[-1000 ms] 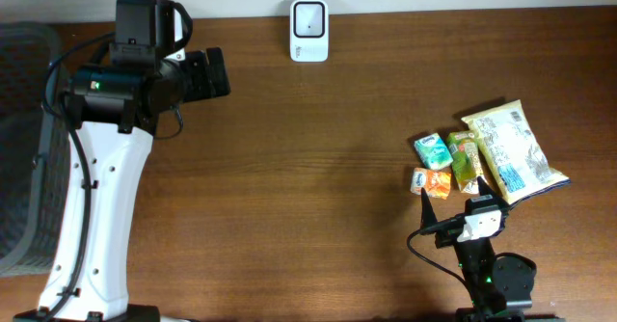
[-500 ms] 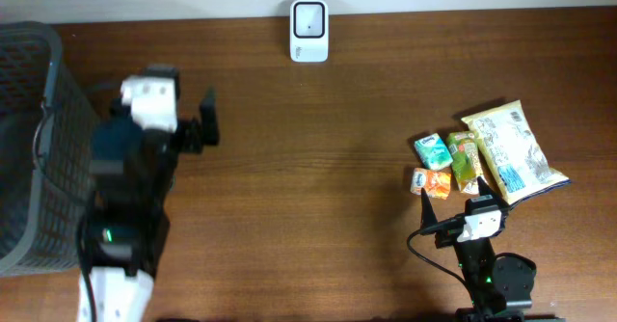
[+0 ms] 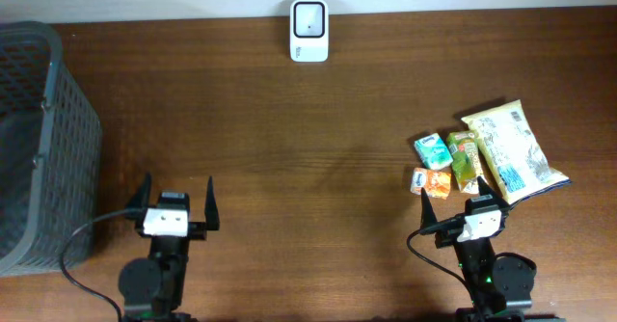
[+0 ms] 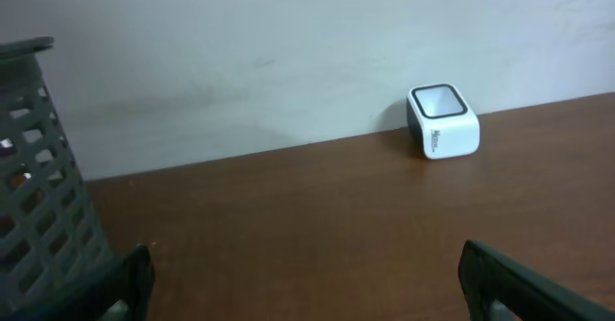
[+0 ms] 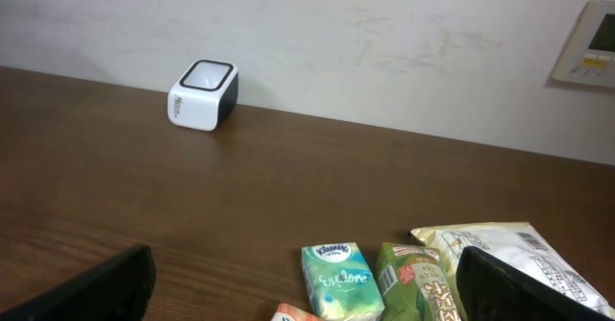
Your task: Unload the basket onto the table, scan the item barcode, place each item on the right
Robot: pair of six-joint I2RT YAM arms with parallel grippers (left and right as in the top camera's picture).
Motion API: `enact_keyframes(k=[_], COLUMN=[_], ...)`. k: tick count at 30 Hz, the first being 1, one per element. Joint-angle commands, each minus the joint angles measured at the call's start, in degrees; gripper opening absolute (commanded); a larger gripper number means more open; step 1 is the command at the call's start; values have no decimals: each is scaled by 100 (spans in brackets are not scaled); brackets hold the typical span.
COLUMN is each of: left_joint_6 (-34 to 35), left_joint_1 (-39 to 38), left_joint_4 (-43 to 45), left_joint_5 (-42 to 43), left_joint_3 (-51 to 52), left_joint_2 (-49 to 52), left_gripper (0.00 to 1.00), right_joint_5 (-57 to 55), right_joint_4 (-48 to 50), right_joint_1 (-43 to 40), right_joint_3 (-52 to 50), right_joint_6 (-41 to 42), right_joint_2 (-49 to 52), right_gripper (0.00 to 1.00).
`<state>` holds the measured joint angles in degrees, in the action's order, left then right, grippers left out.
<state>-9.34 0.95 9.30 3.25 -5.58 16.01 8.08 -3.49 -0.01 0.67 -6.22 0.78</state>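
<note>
**Wooden table (image 3: pixel 289 168) against a pale wall, seen from overhead and from both wrists**

Four packaged goods lie bunched at about 3 o'clock on the table. A teal tissue pack (image 3: pixel 433 150) sits at the cluster's 10 o'clock. A green carton (image 3: pixel 465 160) touches it on the 3 o'clock side. A small orange pack (image 3: pixel 431 181) lies just below the tissue pack, toward 6 o'clock. A large pale snack bag (image 3: pixel 513 151) with blue print spreads along the 3 o'clock edge of the group, tilted.

The right gripper (image 3: pixel 466 204) sits directly at 6 o'clock of the cluster. Its fingers are spread wide and hold nothing. One fingertip is just beside the orange pack; contact cannot be made out.

A white barcode scanner (image 3: pixel 309 31) with a dark window stands at 12 o'clock, against the wall and well apart from the goods.

The left gripper (image 3: pixel 177 197) is moving above the table at about 7 o'clock, with its fingers spread wide and empty. A dark mesh basket (image 3: pixel 39 139) stands at 9 o'clock, near that arm.

A pale wall panel (image 5: pixel 594 42) shows at 2 o'clock in the right wrist view.
</note>
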Motion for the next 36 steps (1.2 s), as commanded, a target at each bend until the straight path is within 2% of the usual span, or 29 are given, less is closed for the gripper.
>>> enact_keyframes(k=[1,8,11,36], left_joint_6=[-459,-817,-822,-817], left_joint_1=[35,35,35,35], left_joint_4=[-184,-1611,-1585,-1585], left_joint_5=[85,9,-52,-66], left_joint_3=[352,407,407,407], left_joint_2=[-494,-1309,-1582,-1572], left_gripper=[99,99,99,99], right_joint_5=[15,15,13,15], right_joint_4=[-24,-24,-24,-24], right_joint_1=[0,0,0,0], right_joint_3=[-35,-35,-35,-35], right_joint_6=[26,26,26,26], right_joint_2=[-57,-57,-57,-57], right_gripper=[99,99,99,99])
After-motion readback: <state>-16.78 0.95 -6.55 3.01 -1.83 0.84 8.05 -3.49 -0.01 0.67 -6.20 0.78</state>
